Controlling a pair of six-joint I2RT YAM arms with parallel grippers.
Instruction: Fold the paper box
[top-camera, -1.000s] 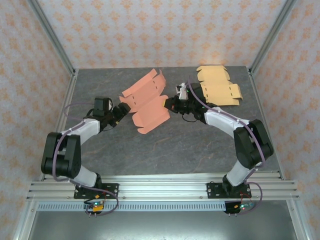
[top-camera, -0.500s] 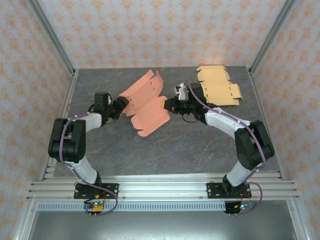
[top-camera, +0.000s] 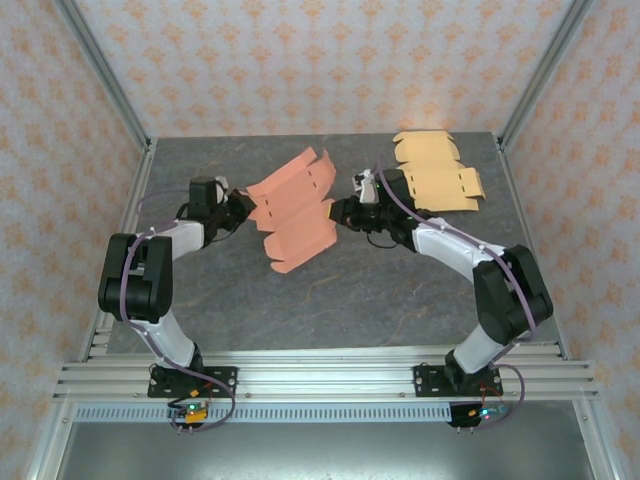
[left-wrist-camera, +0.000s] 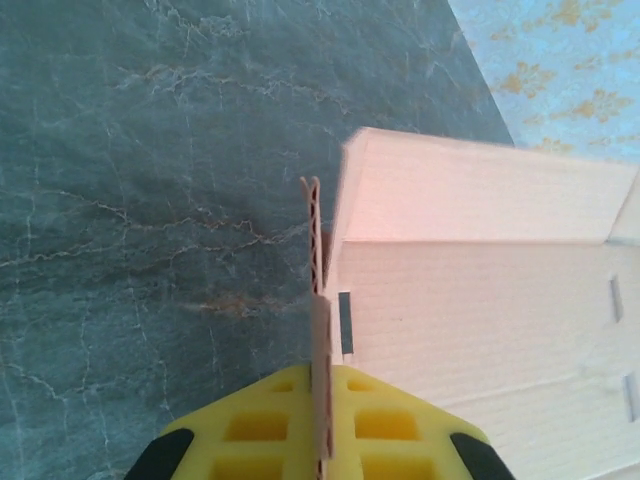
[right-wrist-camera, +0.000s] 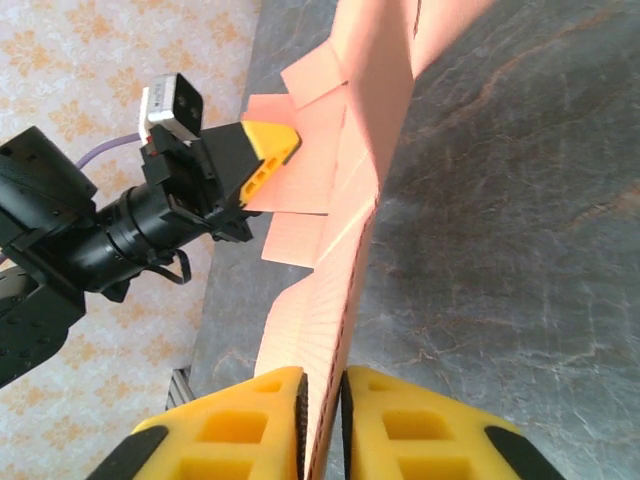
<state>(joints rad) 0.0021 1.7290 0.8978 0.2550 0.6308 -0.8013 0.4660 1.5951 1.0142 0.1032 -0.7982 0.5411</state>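
My left gripper (left-wrist-camera: 322, 405) is clamped shut on a thin flap of the pink box (top-camera: 295, 210), and from its wrist camera I see that flap edge-on, standing upright between my 2 yellow pads. The rest of the sheet spreads away to the right of the flap, pale and ribbed, with 3 small slots cut in it. My right gripper (right-wrist-camera: 322, 400) has the opposite edge of the box running between its pads. The jaws stand only narrowly apart around the card, and I cannot tell whether they pinch it or merely flank it. From above, the box is an unfolded flat sheet, creased into panels and held off the table (top-camera: 350, 290) between my 2 grippers near the middle. Its left side is at my left gripper and its right side at my right one. Its far flaps tilt upward and its near panel droops toward the table. From my right wrist I look along the sheet toward my left gripper, whose yellow tip meets the far flap. A 2nd sheet, the yellow box (top-camera: 438, 175), lies flat at the far right of the table, behind my right arm and apart from the pink one.
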